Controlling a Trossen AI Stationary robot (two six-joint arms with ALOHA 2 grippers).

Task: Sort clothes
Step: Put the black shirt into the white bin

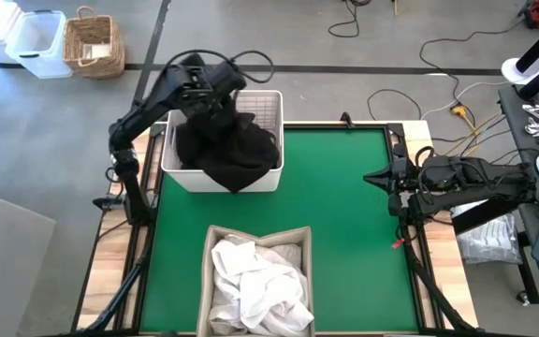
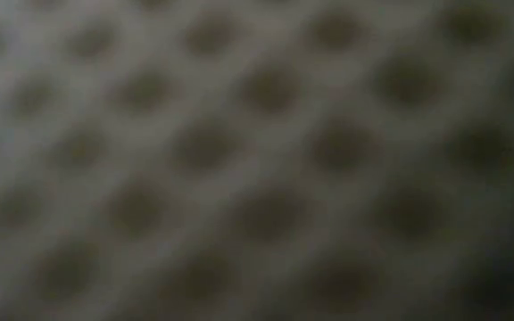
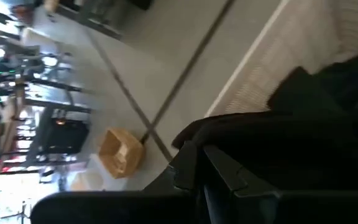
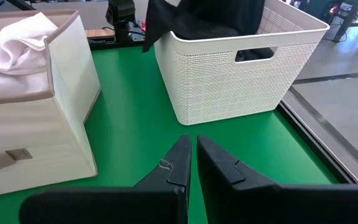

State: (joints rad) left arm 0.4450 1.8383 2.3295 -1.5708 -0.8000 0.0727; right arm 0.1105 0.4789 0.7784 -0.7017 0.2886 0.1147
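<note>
You have the left hand up over the white plastic basket at the far left of the green mat, its fingers drawn together. From above it sits right on the heap of dark clothes, which fills the basket and spills over the near rim. In the left wrist view the dark fabric lies close against the fingers, and it looks pinched between them, though that view is too murky for me to be sure. Beyond it in that view you can see the basket's woven wall and a wicker basket on the floor.

Your right hand waits at the right edge of the counter, low over the mat, well apart from both containers. In the right wrist view its fingers stand together with nothing between them, pointing across the mat toward the basket.

The white clothes are piled in the beige fabric bin at the near middle of the mat; they rise above its rim. The bin and the basket stand near each other but apart, with bare mat between them.

The low view gives you only a blurred pattern of dark dots.
</note>
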